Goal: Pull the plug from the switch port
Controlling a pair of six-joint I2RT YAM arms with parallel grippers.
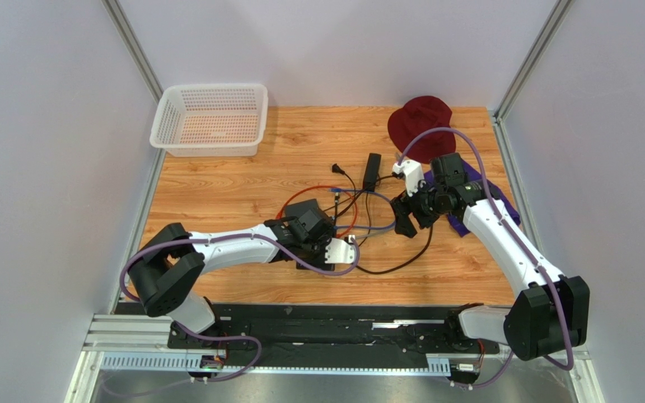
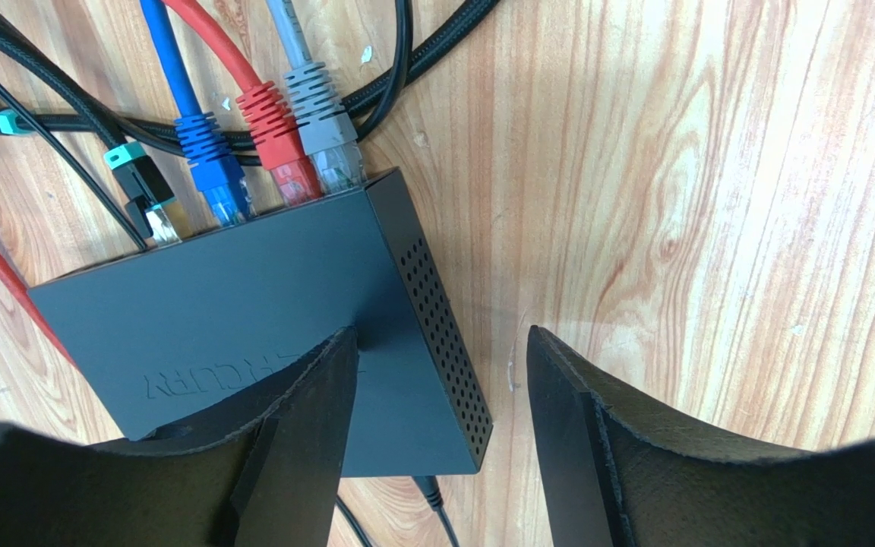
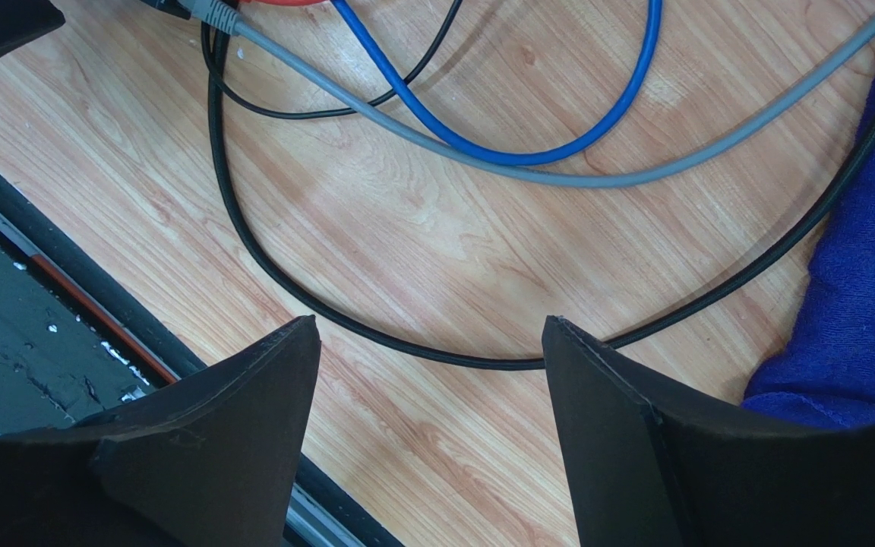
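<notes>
Grey walls close in a wood-grain counter [image 1: 216,193]. A white basket [image 1: 211,117] sits far left, a red cap [image 1: 418,122] and blue cloth [image 3: 853,285] far right. Mid-counter lies the dark switch [image 2: 214,319], four plugs [image 2: 322,131] at its port edge amid tangled cables [image 3: 522,157]. The left pincer [image 2: 442,342] gapes over its vented end; the right pincer [image 3: 428,331] gapes above cable loops.

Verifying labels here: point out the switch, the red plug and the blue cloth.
switch [image 2: 214,319]: left wrist view, flat top face.
red plug [image 2: 271,131]: left wrist view, ribbed boot.
blue cloth [image 3: 853,262]: right wrist view, its fuzzy surface.
</notes>
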